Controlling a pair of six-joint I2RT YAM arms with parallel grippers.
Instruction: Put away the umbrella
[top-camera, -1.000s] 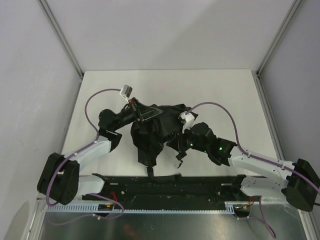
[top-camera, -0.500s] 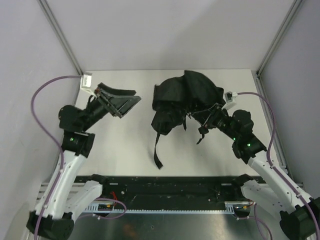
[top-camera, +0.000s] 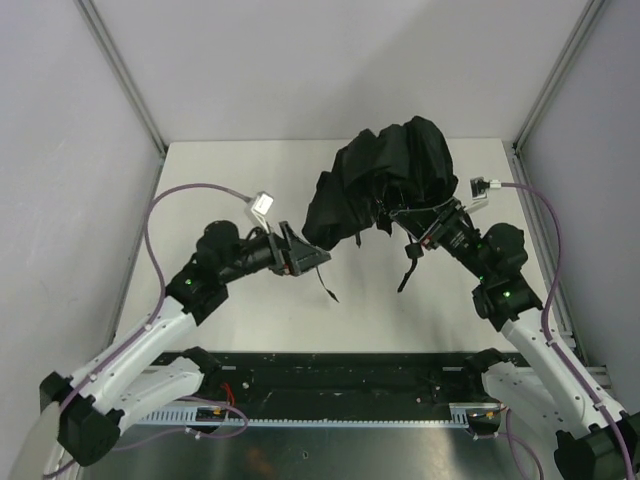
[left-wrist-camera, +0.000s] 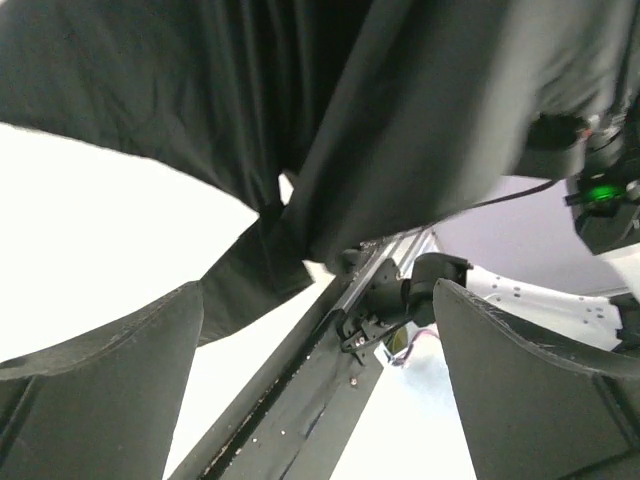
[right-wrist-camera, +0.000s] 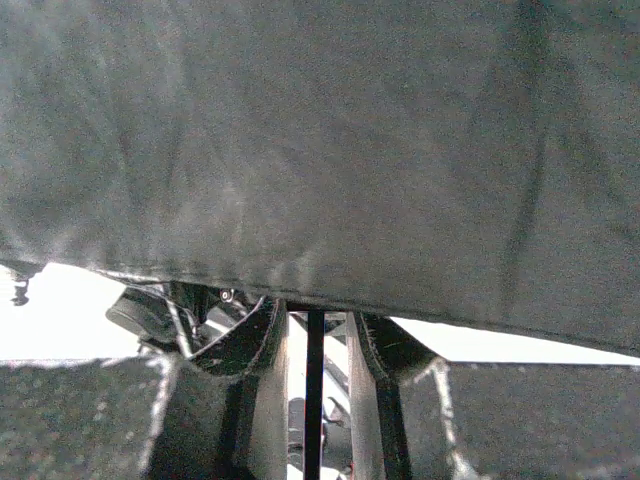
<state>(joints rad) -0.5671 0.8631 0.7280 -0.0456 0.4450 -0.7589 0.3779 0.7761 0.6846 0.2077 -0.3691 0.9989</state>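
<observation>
The black umbrella (top-camera: 390, 175) hangs bunched above the back right of the table, and a strap (top-camera: 405, 270) dangles from it. My right gripper (top-camera: 408, 222) is shut on its underside. In the right wrist view the fabric (right-wrist-camera: 320, 150) fills the top; my narrow fingers (right-wrist-camera: 265, 345) straddle a thin black rib (right-wrist-camera: 314, 400) and their tips are hidden in the cloth. My left gripper (top-camera: 312, 256) stands wide open just under the lower left hem, with nothing between its fingers (left-wrist-camera: 100, 385). The umbrella's fabric (left-wrist-camera: 400, 120) hangs over them, and a thin cord (top-camera: 327, 290) trails below.
A black rail (top-camera: 340, 370) runs along the near edge of the white table (top-camera: 220, 190) and also shows in the left wrist view (left-wrist-camera: 290, 410). Grey walls and metal posts (top-camera: 125, 80) close in the sides and back.
The right gripper has lifted the umbrella from mid-table up toward the back right. The left gripper let go, opened wide, swung left, then came back under the hem.
</observation>
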